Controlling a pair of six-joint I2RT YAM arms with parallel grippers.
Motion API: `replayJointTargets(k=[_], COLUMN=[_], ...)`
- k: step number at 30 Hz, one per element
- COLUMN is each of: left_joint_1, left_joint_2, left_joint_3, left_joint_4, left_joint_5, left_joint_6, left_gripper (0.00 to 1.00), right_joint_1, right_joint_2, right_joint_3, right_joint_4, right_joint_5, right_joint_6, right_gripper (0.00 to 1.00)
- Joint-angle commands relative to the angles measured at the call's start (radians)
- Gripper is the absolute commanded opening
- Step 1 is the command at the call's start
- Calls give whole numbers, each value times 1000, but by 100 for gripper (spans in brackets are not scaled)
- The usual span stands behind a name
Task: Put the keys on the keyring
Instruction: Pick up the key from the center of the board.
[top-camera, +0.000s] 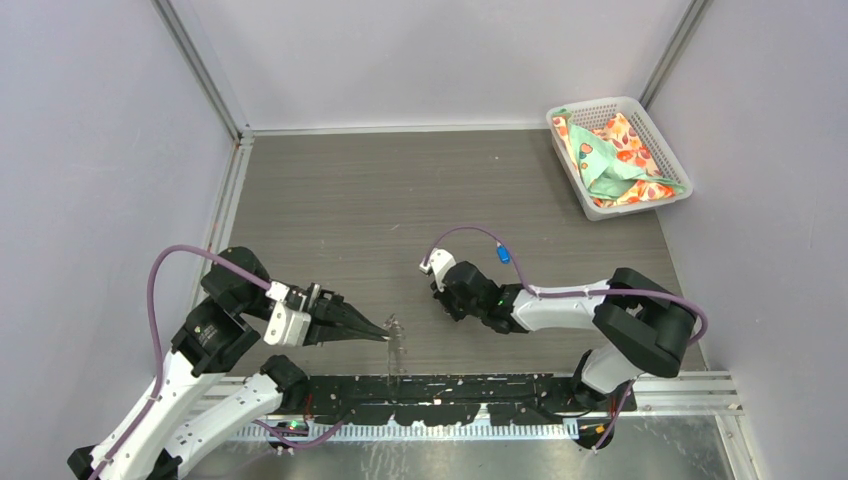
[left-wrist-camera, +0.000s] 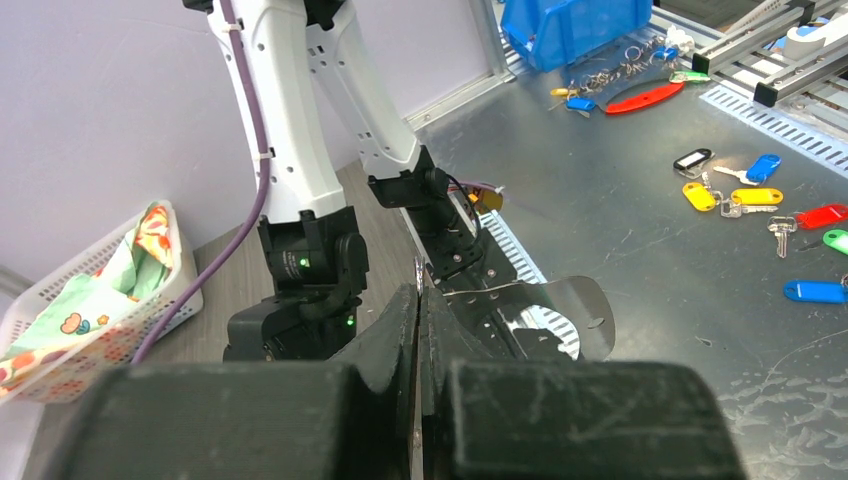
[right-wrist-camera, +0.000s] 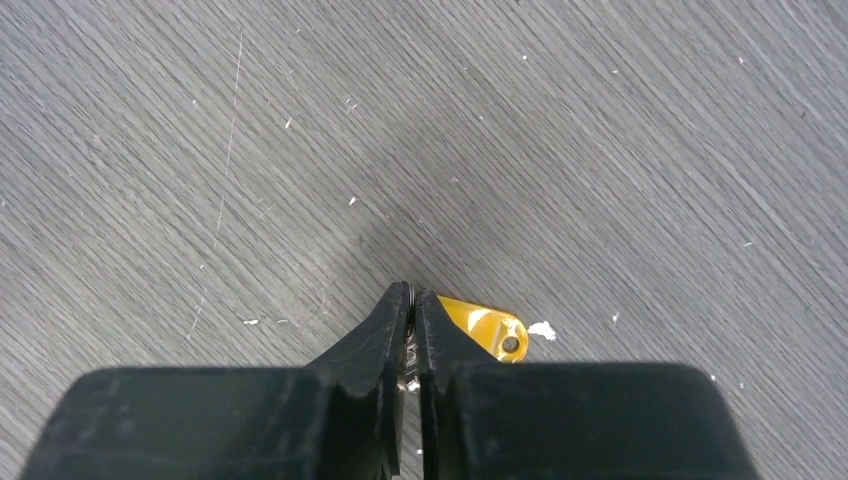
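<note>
From above, my left gripper (top-camera: 385, 336) is pressed together on the keyring (top-camera: 396, 332), one thin grey loop drooping from the tips near the table's (top-camera: 350, 200) front edge. My right gripper (top-camera: 440, 290) sits low over the table, near the loop but apart from it. One basket (top-camera: 597, 104) stands in the far right corner. A small blue bit (top-camera: 503, 254) by my right arm's cable might be the second key, but it is too small to tell.

From my left wrist, my fingers meet with only a fine strand between them.

From my right wrist, the fingers are clamped on the one yellow key (right-wrist-camera: 485, 328). Its head pokes out beside the right finger, with the hole free. I judge the key light, stiff and slick, best pinched away from the hole. The loop looks soft and shapeless, so I think it is best held close to the end being threaded.
</note>
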Motion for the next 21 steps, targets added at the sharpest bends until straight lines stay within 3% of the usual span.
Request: replayJointTargets(k=[1,4,12,21], left_joint_1=[-1,-2,-1,-1], left_joint_2=[-2,-5,-6,19], left_joint_3=[42,42,36,-22], left_joint_4=[10,10,17,101], left_joint_5=[-7,-9,-16,7], left_joint_6=[-2,-11,-23,-116], left_gripper=[0,0,0,0], right_joint_1=[5,5,5,5], right_joint_2=[-57,-117,-298,-752], right_joint_3=[-6,-37,-99,61], right_joint_4=[25,45,46,-329], right_joint_5=[21,13,-93,-516], right_joint_6=[4,-6,-42,-127], right_gripper=[7,2,1,1])
